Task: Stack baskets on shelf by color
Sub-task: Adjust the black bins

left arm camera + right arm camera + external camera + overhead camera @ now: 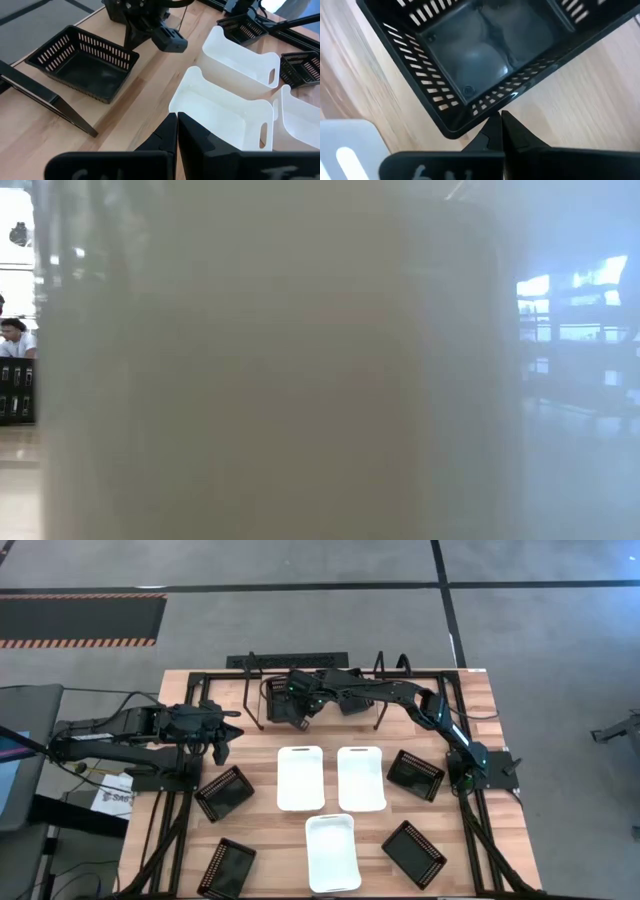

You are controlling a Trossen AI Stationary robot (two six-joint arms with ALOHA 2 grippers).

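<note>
1. Black mesh baskets lie on the wooden table (500, 710), two at its left: one (225, 792) beside the left arm's base and one (227, 867) at the near left corner.
2. Left gripper (228, 732) hovers over the table's left side, just left of the white baskets, fingers (170, 137) pressed together and holding nothing.
3. White baskets occupy the centre: one (299, 777) on the left, one (361, 778) just beside it on the right, and one (332, 852) nearer the front edge, between and below them. All three sit upright with open tops.
4. Shelf (330, 670) stands at the table's far edge, its black wire loops upright. A black basket (284, 700) sits at the shelf, just beside the right gripper.
5. Right gripper (303, 710) reaches across from the right side to the shelf area. Its fingers (510, 131) are together, with the tips at the rim of that black basket (485, 55). The wrist view does not settle whether they touch it.
6. Two more black baskets lie on the right: one (415, 774) beside the right arm's base, one (413, 853) towards the near right corner.
7. Low view is blocked by a pale blurred surface close to the lens; a person (12, 340) shows at its far left edge, in the room beyond.
</note>
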